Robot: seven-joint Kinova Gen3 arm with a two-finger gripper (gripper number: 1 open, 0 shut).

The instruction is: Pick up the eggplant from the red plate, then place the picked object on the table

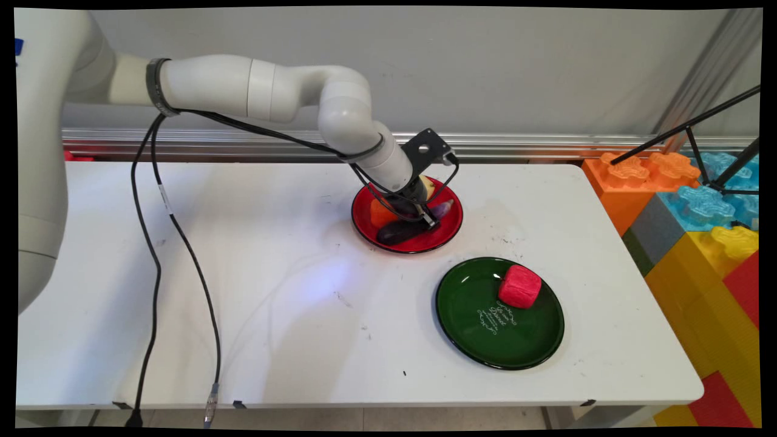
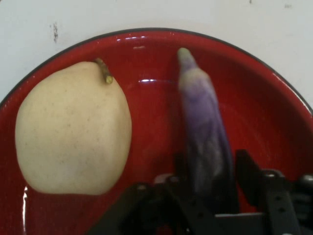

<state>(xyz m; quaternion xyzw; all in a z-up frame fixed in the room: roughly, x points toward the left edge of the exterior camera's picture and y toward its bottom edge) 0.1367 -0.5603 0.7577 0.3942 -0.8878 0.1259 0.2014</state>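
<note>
Straddling eggplant (image 2: 205, 142) lengthwise — gripper (image 2: 210, 181); stem outward.

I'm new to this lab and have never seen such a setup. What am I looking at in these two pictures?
A white robot arm works over a white table. The main view looks down from above the table's near side; the hand view comes from a camera on the arm's hand. Its black gripper has one finger on each side of a purple eggplant on a red plate, beside a pale pear. Something orange lies there too. Nearby, a green plate carries a pinkish-red block.
</note>
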